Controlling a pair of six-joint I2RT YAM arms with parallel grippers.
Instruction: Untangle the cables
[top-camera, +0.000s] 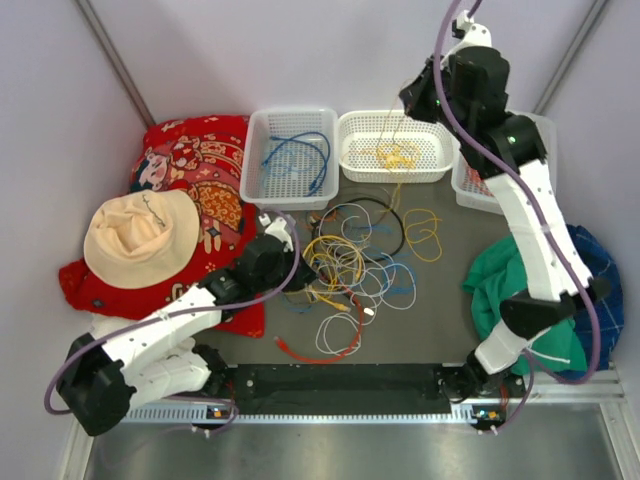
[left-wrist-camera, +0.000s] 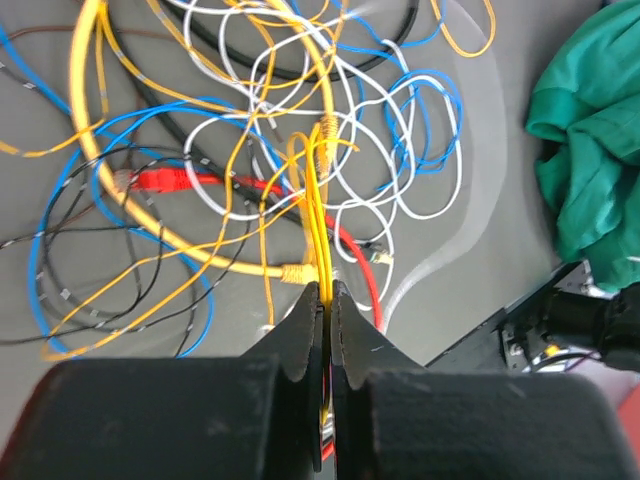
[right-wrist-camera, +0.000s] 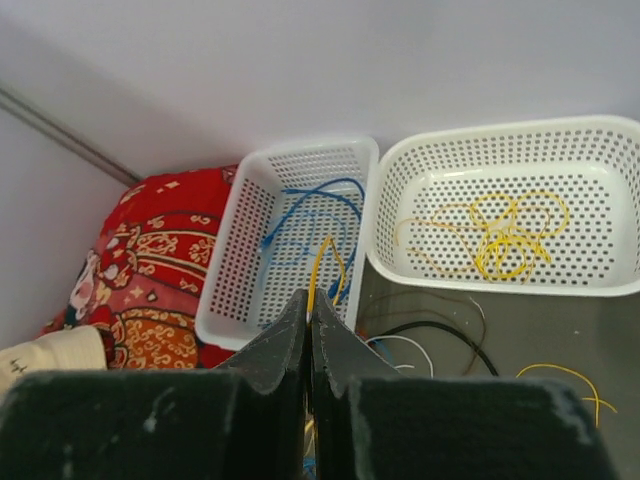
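Fingers of left gripper and right gripper pinch yellow cable.
Raise right slowly; left anchors the tangle.

— We see yellow, white, blue, red and black cables mid-frame.
— We also see a red ornate-patterned cloth upper left, white perforated baskets, green fabric right.

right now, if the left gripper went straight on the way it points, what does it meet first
Probably the thick yellow cable lying just past the left gripper, which is shut on a thin yellow cable; depth is unclear.
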